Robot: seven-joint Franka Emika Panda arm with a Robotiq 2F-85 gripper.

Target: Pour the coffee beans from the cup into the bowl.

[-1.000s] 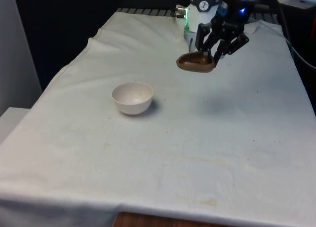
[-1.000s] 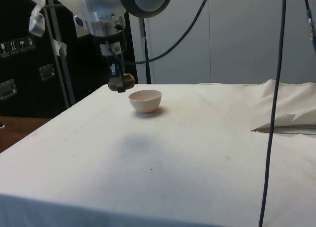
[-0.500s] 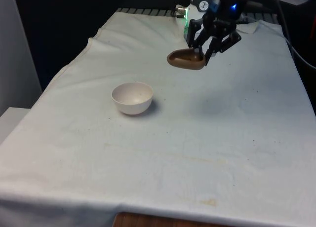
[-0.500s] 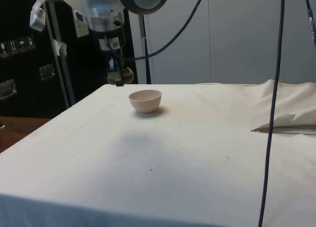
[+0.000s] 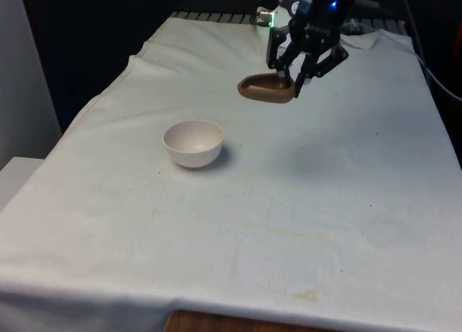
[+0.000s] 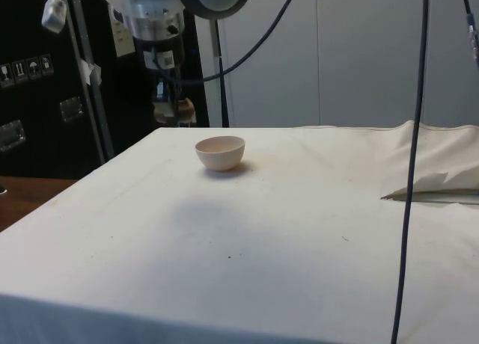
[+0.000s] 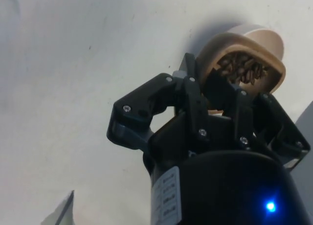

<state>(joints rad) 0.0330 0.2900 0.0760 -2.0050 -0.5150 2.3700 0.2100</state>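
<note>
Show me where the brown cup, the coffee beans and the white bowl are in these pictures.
brown cup [image 5: 264,89], front view, on its outer side wall
coffee beans [image 7: 241,71], wrist view, on the heap inside the cup
white bowl [image 5: 193,143], front view, on its inner wall
</note>
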